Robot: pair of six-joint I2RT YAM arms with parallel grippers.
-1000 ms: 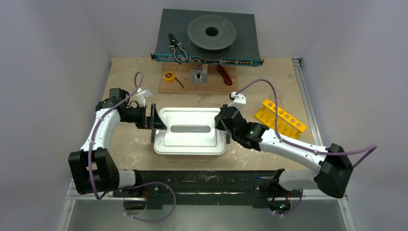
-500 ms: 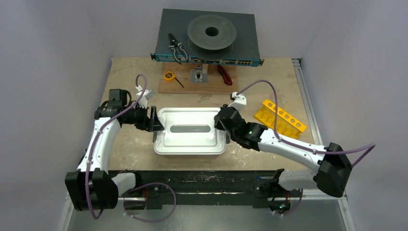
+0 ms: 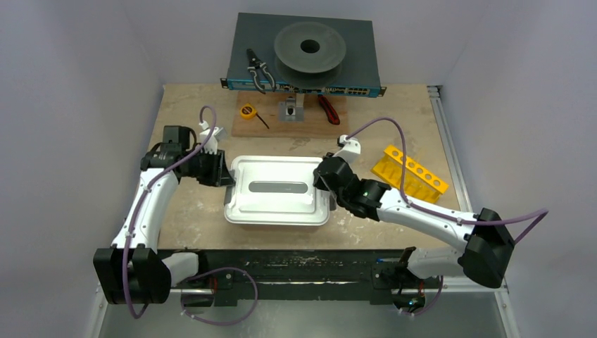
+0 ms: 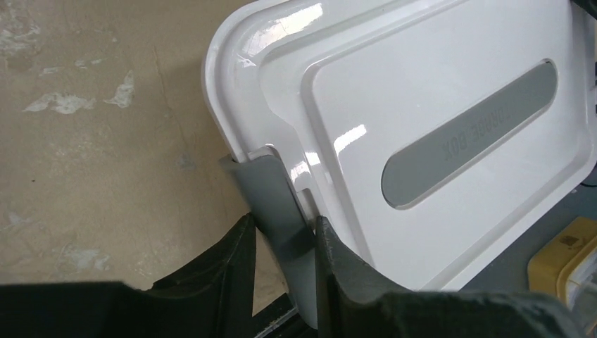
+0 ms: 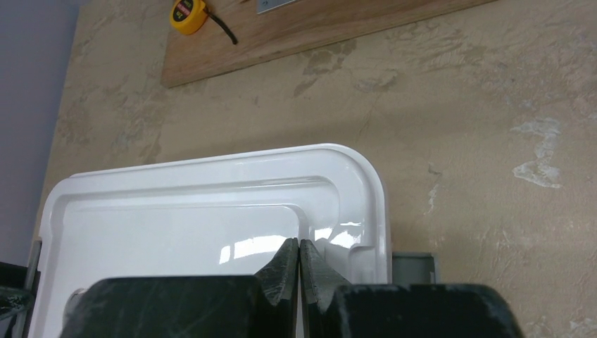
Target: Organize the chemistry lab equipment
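white plastic box [image 3: 278,220] sits in the middle of the top external view on the tan counter [image 3: 394,113], its lid [image 3: 274,172] on, so anything inside is hidden. the left gripper [image 3: 224,172] is at the box's left end and the right gripper [image 3: 320,182] at its right end. a yellow rack [image 3: 410,172] with a row of round holes lies on the counter to the right of the box, behind the right arm. at the top of the frame a wooden board [image 3: 239,127] carries a yellow tape measure [image 3: 247,110], and pliers [image 3: 258,69] rest on the dark unit behind it.

left wrist view: the lid [image 4: 436,91] fills the upper right. a grey latch [image 4: 271,183] stands at its edge, and the left gripper [image 4: 281,229] is clamped on it, one finger against each side. bare counter [image 4: 105,141] lies on the left.

right wrist view: the right gripper [image 5: 296,248] has its fingertips pressed together with nothing seen between them, low over the lid [image 5: 190,211] near its rounded corner. a second grey latch [image 5: 415,264] pokes out just right of the lid's edge. the tape measure [image 5: 187,14] and wooden board [image 5: 317,28] sit along the top.
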